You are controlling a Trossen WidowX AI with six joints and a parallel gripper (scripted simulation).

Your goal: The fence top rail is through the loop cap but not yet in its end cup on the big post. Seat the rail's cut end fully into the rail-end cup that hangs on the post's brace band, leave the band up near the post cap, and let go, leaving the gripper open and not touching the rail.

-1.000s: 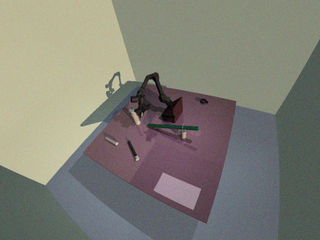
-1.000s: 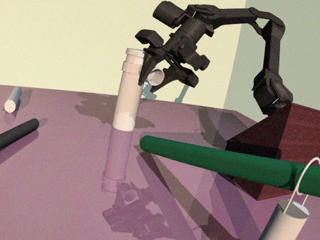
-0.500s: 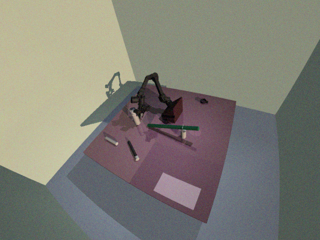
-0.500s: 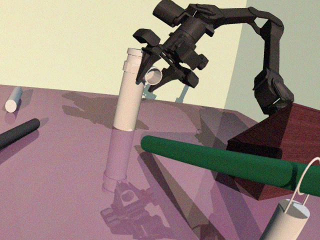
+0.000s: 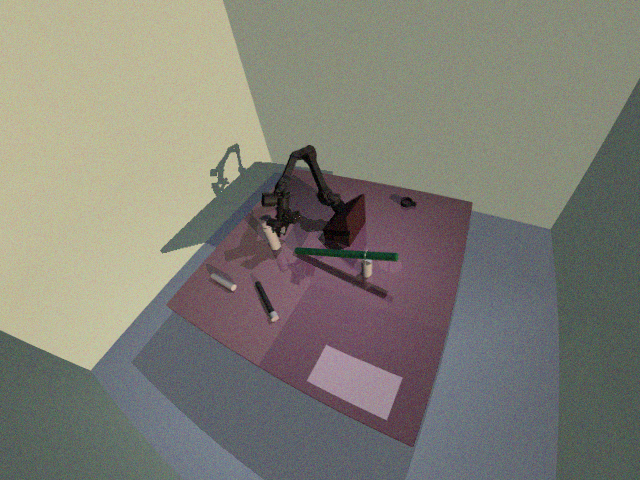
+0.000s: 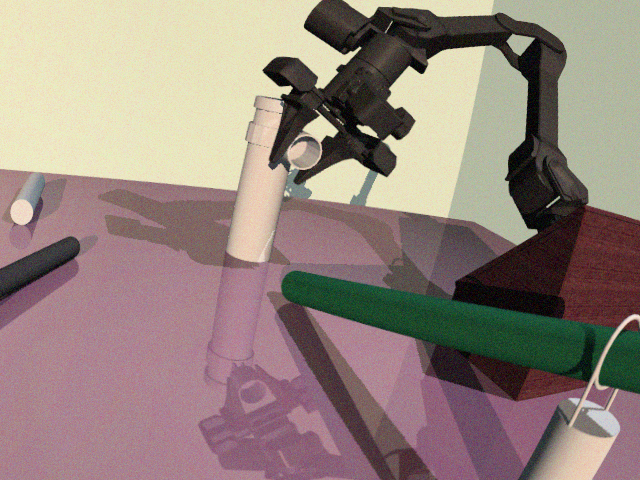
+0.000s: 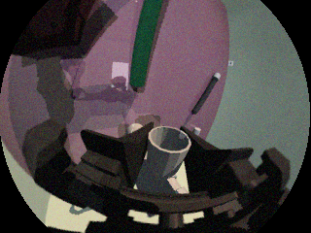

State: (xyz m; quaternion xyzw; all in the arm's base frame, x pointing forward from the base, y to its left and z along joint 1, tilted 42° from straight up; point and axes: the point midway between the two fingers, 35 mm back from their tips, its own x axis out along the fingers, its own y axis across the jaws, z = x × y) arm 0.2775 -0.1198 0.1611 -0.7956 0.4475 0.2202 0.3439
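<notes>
The big white post (image 5: pixel 271 239) (image 6: pixel 256 206) stands upright, its brace band (image 6: pixel 259 133) high up, just under the post cap (image 6: pixel 267 103). The rail-end cup (image 6: pixel 305 151) (image 7: pixel 167 157) hangs beside the post with its mouth open and empty. My gripper (image 6: pixel 286 172) (image 7: pixel 166 127) is shut on this cup, one finger on each side, near the post. The green rail (image 5: pixel 330 253) (image 6: pixel 439 322) (image 7: pixel 146 44) passes through the wire loop on the small post (image 5: pixel 367 269) (image 6: pixel 563 446). Its near end is free, below and apart from the cup and gripper.
A reddish wooden block (image 5: pixel 354 222) (image 6: pixel 610 258) stands by the arm's base, behind the rail. A black rod (image 5: pixel 264 297) (image 6: pixel 41 263) (image 7: pixel 206 92) and a white rod (image 5: pixel 223 282) (image 6: pixel 29 196) lie left of the rail. A white sheet (image 5: pixel 355 381) and a dark ring-shaped part (image 5: pixel 407 202) lie farther off.
</notes>
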